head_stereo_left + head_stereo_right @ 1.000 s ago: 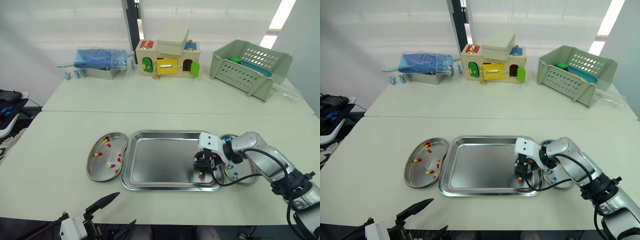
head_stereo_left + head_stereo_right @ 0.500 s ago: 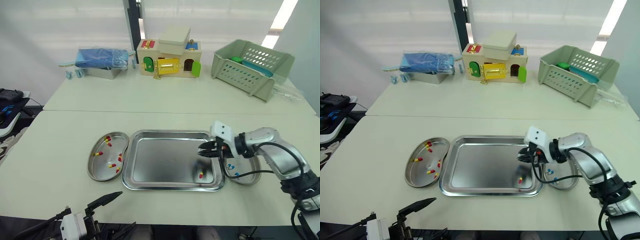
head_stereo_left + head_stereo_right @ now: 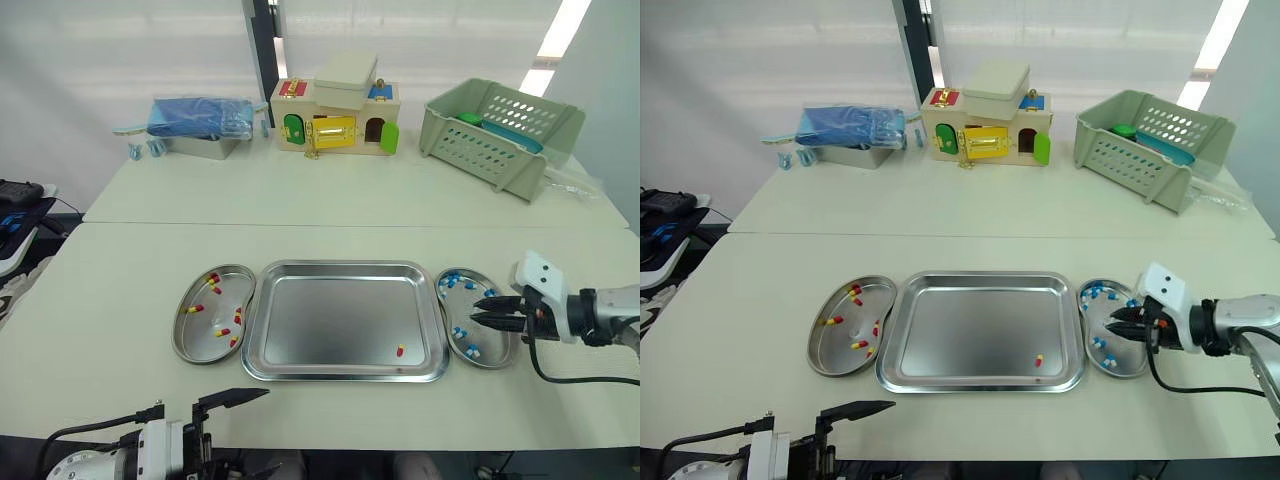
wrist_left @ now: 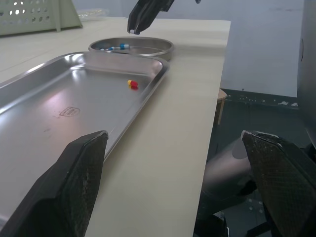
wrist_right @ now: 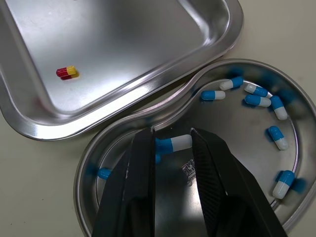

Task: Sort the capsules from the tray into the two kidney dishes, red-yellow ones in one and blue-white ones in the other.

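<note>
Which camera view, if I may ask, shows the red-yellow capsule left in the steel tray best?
The right wrist view: the red-yellow capsule lies close and unobstructed on the rectangular steel tray, both halves distinct. The left wrist view shows it smaller, at a low angle; the eye views show it as a speck.

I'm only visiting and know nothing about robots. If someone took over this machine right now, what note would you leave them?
Right gripper: over the right dish, apparently pinching a blue-white capsule.
Left gripper: open, empty, low before the tray.
Done: red-yellow capsules lie in the left dish, blue-white capsules in the right.
Left: drop the held capsule, then move the last red-yellow capsule from the tray to the left dish.
</note>
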